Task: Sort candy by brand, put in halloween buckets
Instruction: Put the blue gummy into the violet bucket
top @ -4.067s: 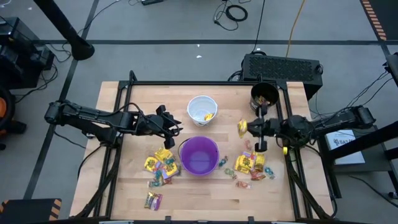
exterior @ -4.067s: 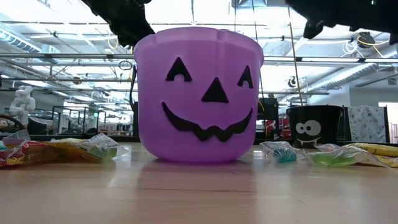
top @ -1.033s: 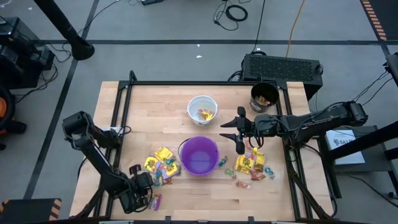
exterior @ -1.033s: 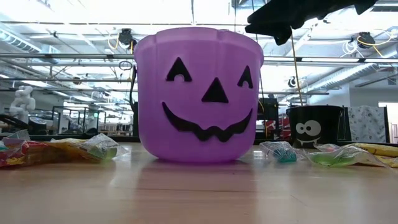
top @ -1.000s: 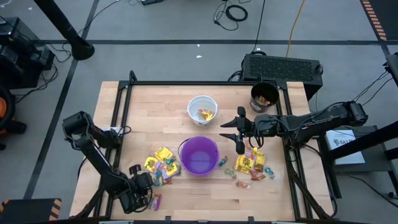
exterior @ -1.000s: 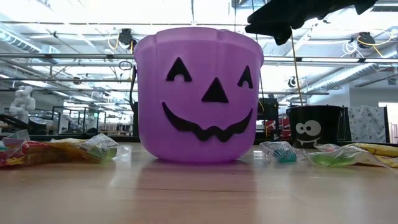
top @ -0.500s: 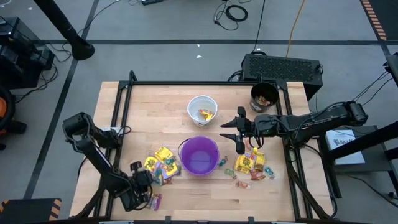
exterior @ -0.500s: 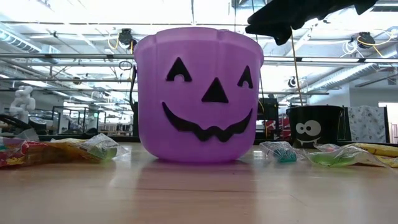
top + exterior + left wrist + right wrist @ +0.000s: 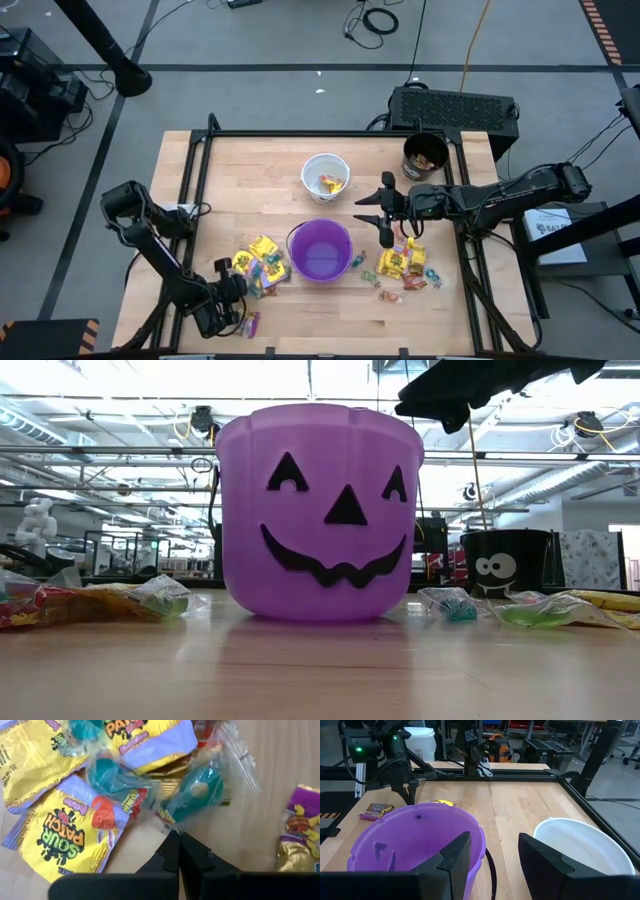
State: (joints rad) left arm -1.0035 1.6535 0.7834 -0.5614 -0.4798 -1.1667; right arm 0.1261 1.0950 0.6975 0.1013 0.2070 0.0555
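Three buckets stand on the wooden table: white (image 9: pixel 325 178), purple (image 9: pixel 320 250) and black (image 9: pixel 424 155). Candy lies in a left pile (image 9: pixel 258 266) and a right pile (image 9: pixel 402 265). My left gripper (image 9: pixel 176 836) is low at the left pile's near edge, shut at the end of a blue-green candy (image 9: pixel 200 792) in a clear wrapper. That candy lies among yellow packets (image 9: pixel 60 837). My right gripper (image 9: pixel 385 212) hangs open above the table between the white and purple buckets, with nothing between its fingers (image 9: pixel 455 855). My left gripper pinches the clear twisted end of the blue-green candy's wrapper (image 9: pixel 164 822) between its two fingertips. The fingers slant down from the table's near left side. The candy lies on the table and on a neighbouring yellow packet.
A purple-and-gold packet (image 9: pixel 300 835) lies apart on the wood beside the left gripper. The white bucket and the black bucket hold some candy. A black box with a ridged top (image 9: pixel 455 105) sits behind the table's far right corner. A black frame rail (image 9: pixel 330 134) borders the table.
My left gripper has moved far over to the left candy pile and sunk a long way. In the low view the wrappers at the pile's left end have stirred and risen a little. My right arm has moved a little, sunk slightly and opened its gripper.
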